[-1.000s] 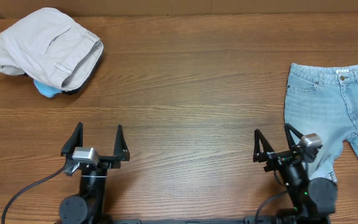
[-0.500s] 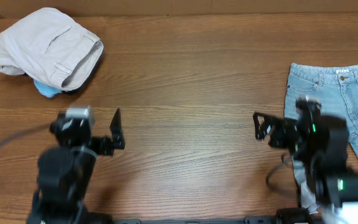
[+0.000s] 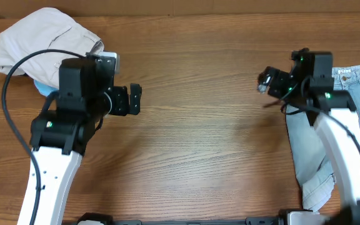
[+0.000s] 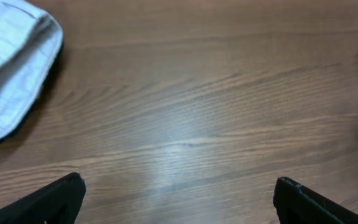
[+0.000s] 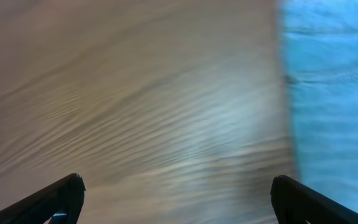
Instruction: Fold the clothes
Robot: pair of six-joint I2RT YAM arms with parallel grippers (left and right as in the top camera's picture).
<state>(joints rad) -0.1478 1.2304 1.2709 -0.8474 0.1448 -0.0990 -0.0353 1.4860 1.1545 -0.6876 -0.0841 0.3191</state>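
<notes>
One pair of light blue jeans (image 3: 300, 140) lies flat at the table's right edge, waistband toward the far side, partly running out of the overhead view and partly hidden under the right arm; no fold has been made yet. The right gripper (image 3: 269, 80) hangs over bare wood just beside the waistband's left edge, touching nothing, its fingers spread wide in the wrist view; the left gripper (image 3: 133, 100) is well apart from the jeans, equally wide and empty, near the beige khaki trousers (image 3: 36, 37) and the small blue item (image 3: 44, 89) on the wooden table (image 3: 199, 156).

Judged from here, a close made at this spot would catch air or only the denim's edge, dragging the cloth askew; the left arm's looping cable could brush the khaki pile.

A second ago both arms sat low at the near edge; both have since reached up the table, while the jeans have not shifted.
</notes>
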